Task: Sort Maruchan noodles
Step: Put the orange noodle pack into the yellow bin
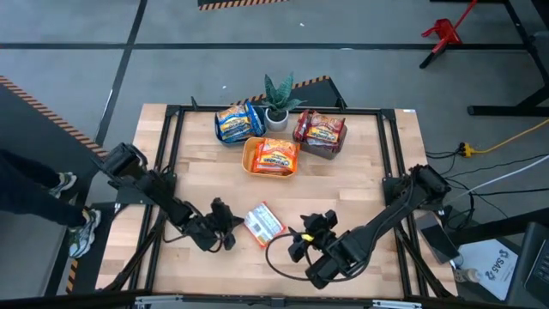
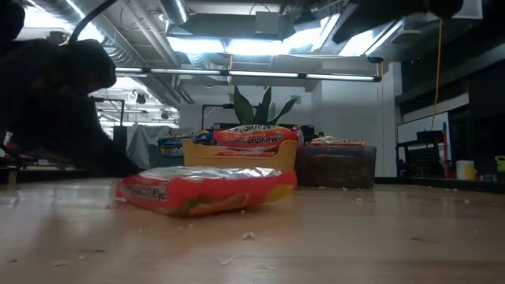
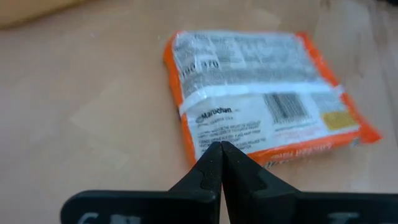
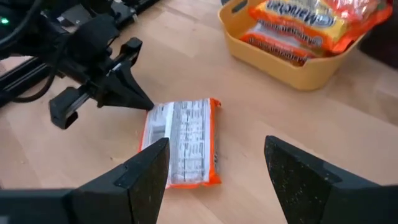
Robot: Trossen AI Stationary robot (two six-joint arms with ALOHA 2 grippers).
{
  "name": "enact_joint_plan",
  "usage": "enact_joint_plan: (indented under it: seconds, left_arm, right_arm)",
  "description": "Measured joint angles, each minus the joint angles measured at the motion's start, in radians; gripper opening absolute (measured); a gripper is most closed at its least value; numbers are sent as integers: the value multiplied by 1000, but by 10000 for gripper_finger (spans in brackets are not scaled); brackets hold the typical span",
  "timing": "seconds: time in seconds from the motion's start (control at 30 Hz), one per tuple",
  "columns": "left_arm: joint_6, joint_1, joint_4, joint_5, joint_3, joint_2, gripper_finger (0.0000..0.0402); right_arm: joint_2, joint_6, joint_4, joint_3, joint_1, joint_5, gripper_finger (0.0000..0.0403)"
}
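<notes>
From above, a noodle packet (image 1: 263,222) lies on the table (image 1: 360,189) between both arms. In the left wrist view, the left end effector (image 3: 221,149) is pinched together beside it. In the right wrist view, the right end effector (image 4: 217,165) gapes apart.

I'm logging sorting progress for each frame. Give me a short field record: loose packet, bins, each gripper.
loose packet: one orange-edged noodle packet lying flat on the table, printed back up, outside the bins
orange bin: holds orange packets
blue bin: holds yellow-and-blue packets
dark bin: holds red packets
left gripper: shut, tips at the packet's edge, holding nothing
right gripper: open, near the packet, holding nothing
plant: behind the bins
</notes>
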Motion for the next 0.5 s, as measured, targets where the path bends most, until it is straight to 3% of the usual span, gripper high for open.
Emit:
enact_joint_plan:
  seconds: [0.27, 0.5]
  left_arm:
    - [-68, 0, 11, 35, 24, 102, 0]
    - [-87, -2, 14, 49, 24, 113, 0]
  right_arm:
    - [0, 0, 88, -92, -31, -14, 248]
    - [0, 2, 372, -208, -84, -19, 248]
